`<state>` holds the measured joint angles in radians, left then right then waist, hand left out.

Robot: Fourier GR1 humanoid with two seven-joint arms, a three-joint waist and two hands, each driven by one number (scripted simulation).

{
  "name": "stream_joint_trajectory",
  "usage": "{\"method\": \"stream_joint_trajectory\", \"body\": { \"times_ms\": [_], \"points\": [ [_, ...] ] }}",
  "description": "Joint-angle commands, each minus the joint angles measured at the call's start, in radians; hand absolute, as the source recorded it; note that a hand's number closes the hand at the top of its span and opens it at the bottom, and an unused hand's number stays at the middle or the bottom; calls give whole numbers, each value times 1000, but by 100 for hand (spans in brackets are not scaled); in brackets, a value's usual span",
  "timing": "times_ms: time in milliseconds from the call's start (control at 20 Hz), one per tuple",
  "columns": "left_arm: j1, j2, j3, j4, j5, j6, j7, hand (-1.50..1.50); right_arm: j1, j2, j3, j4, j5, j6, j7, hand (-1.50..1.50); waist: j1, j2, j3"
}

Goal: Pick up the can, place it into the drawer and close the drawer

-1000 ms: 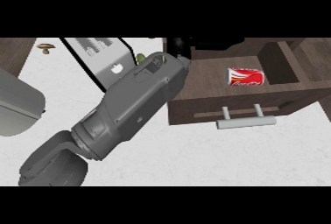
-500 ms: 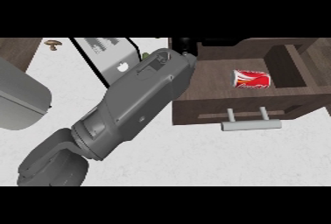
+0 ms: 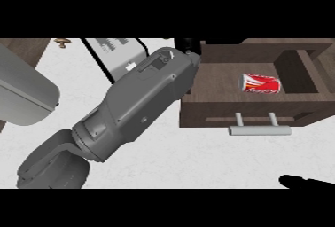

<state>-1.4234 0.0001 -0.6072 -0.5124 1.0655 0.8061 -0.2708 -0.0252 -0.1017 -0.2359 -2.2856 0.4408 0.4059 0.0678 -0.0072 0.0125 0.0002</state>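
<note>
Your can [image 3: 262, 84] lies in the open drawer [image 3: 216, 108], so only closing is left; I cannot tell how either hand's fingers are set.

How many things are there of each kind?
Can: 1
Drawer: 1
Drawer handle: 1
Grey forearm: 1
Black hands: 2, only partly showing at the lower right and the top centre
Total: 6

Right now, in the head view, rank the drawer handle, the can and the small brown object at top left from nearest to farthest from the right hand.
From the right hand, at the lower right edge:
1. drawer handle, above it.
2. can, inside the open drawer.
3. small brown object, far top left.
</note>
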Motion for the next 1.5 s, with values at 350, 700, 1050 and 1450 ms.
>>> {"method": "stream_joint_trajectory", "body": {
  "times_ms": [350,700,1050,1450],
  "points": [
    [31,39,2,-35,-65,3,74,-150,-237,15,263,380,450,-225,-83,-150,34,-10,0],
    [78,110,-10,-156,-105,51,127,-150,-380,-47,291,675,582,-285,-146,-150,49,-14,0],
    [177,216,-11,-284,-136,26,179,-150,-495,-29,280,1002,704,-455,-156,-150,50,-14,0],
    [230,302,-7,-385,-177,41,258,-150,-655,-29,221,1403,785,-682,-195,-150,49,-7,1]
  ]
}}
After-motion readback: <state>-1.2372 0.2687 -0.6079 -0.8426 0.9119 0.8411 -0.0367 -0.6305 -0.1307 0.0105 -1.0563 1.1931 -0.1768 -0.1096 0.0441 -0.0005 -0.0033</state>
